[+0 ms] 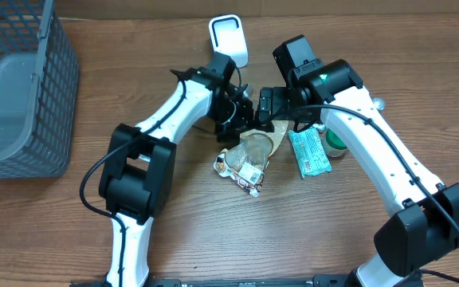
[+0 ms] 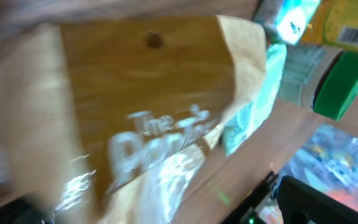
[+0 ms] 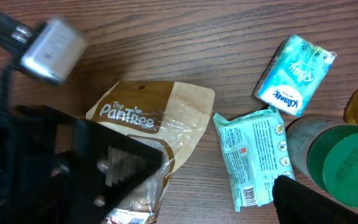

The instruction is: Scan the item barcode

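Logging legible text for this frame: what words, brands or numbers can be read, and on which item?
"The PanTree": white lettering on the brown pouch.
"Kleenex": on the blue tissue pack; its larger script word is unclear.
Mint-green packet: fine print and a barcode, too small to read.
Yellow item: barcode digits too blurred to read.

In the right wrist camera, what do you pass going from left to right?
In order: left gripper → pouch → wipes pack → green-lidded jar. The tissue pack spans both the wipes pack and the jar, so it is left out.
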Controlling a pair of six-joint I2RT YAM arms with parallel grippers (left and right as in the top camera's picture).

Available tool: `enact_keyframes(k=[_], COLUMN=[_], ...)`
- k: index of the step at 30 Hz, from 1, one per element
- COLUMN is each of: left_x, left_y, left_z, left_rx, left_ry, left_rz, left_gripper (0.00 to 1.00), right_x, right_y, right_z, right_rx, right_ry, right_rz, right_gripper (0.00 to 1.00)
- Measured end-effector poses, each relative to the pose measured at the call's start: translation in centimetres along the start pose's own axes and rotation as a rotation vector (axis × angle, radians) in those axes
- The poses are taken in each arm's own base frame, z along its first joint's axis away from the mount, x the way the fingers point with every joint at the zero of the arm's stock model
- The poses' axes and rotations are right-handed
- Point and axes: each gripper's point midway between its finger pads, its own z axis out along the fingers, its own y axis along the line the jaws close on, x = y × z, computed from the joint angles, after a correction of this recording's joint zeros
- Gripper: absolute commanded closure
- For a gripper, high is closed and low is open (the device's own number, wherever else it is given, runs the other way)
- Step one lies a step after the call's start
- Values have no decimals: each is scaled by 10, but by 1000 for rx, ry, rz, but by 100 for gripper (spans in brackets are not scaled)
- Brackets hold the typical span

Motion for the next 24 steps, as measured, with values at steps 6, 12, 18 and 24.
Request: enact_keyframes(k=[6,12,18,24], left_x=[-21,-36,-49,-50], left_y=[22,60,101,131], left_z=[-34,-78,-137,-189], left_rx=[-102,-320,-670,-971], left_ry=[-71,-151,-302,-394], left_rz=[-23,-50,-53,-70], left_gripper=[0,0,0,0], right_x=[0,0,0,0], right_y=[0,0,0,0], right_z=[0,0,0,0], right_rx=[0,0,0,0], right_ry=[0,0,0,0], right_rz=[-1,0,0,0], right_gripper=[0,0,0,0])
